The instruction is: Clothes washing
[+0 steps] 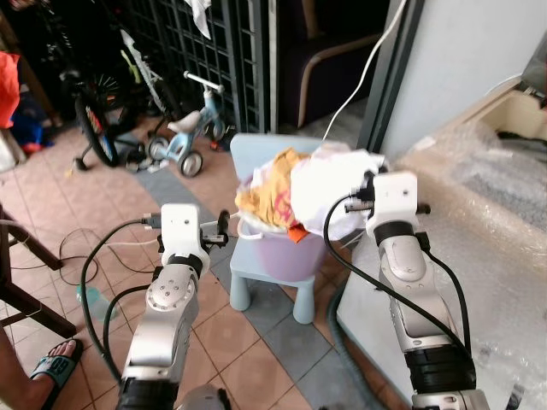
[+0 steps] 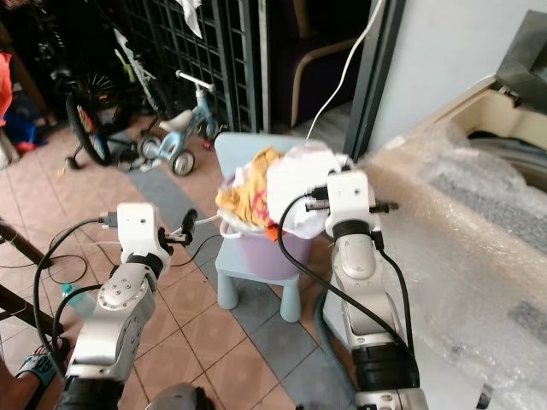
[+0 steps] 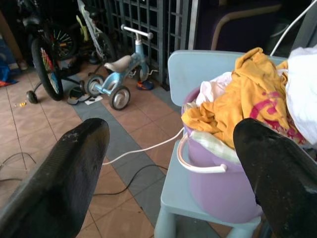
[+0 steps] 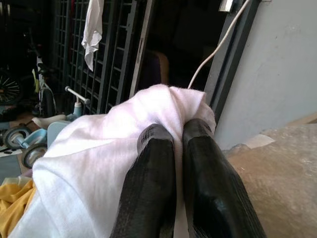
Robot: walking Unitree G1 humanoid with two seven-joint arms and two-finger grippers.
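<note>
Right tool (image 4: 178, 136): both black fingers pressed together, pinching a fold of the white cloth (image 1: 329, 184). The cloth is lifted at the pinch and drapes down over the right side of the lilac bucket (image 1: 286, 256).

Left tool (image 3: 173, 148): fingers spread wide, nothing between them. It hangs in the air to the left of the bucket, apart from it, pointing toward it.

Bucket stands on the seat of a small pale-blue chair (image 1: 256, 282), against the chair back. It is heaped above the rim with laundry; a yellow garment (image 3: 247, 99) with a pink print lies on top at the left, the white cloth beside it at the right. The white bucket handle (image 3: 195, 166) hangs down at the front.

To the right of the chair, a surface wrapped in bubble wrap (image 1: 479, 248). Behind the chair, a dark metal grille (image 1: 218, 43), a child's tricycle (image 1: 184, 137) and a bicycle wheel (image 1: 94, 128) on the tiled floor. A white cable (image 1: 359, 77) runs down by the door frame. A sandalled foot (image 1: 51, 363) shows at the lower left.
</note>
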